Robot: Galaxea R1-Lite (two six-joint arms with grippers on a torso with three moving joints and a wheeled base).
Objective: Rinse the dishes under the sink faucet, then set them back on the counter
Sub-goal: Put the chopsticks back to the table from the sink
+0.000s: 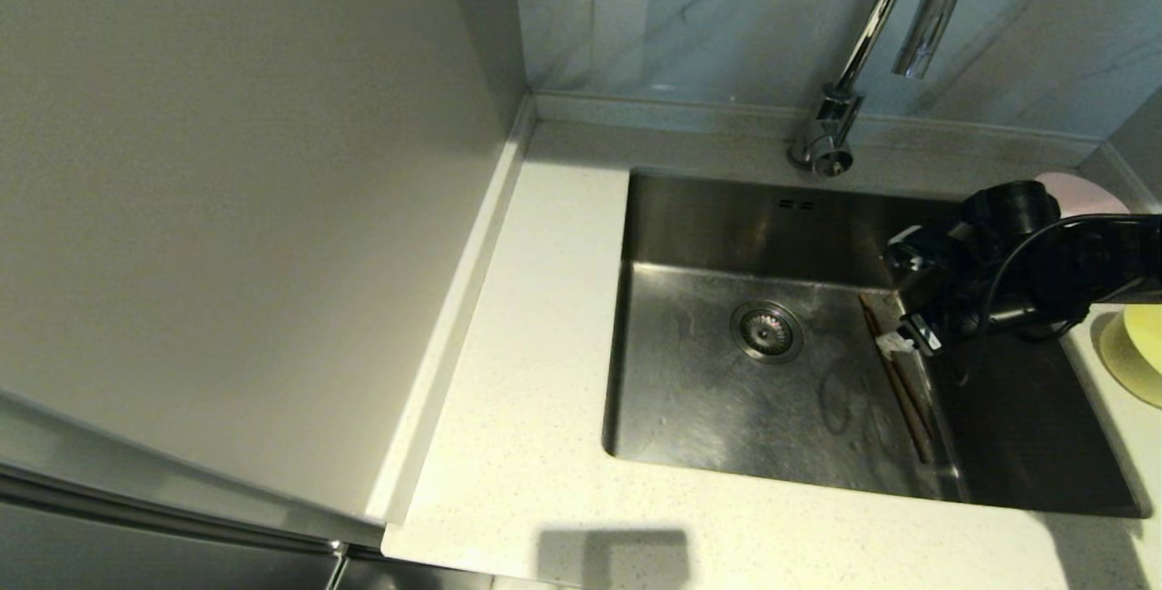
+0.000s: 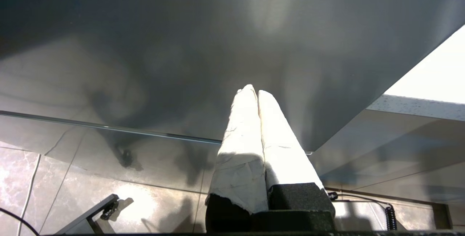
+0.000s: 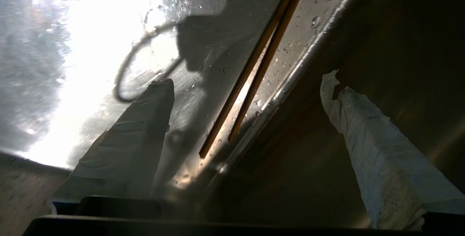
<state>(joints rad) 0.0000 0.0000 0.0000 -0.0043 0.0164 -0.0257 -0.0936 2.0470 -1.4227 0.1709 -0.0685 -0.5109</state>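
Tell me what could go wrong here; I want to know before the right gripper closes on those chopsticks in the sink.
The chopsticks lie flat on the wet sink floor beside its wall, so the open right gripper could scrape steel or slide off them. It might also catch only one stick. The arm reaches past the yellow-green bowl on the counter and might nudge it.

No legible text (anywhere visible).
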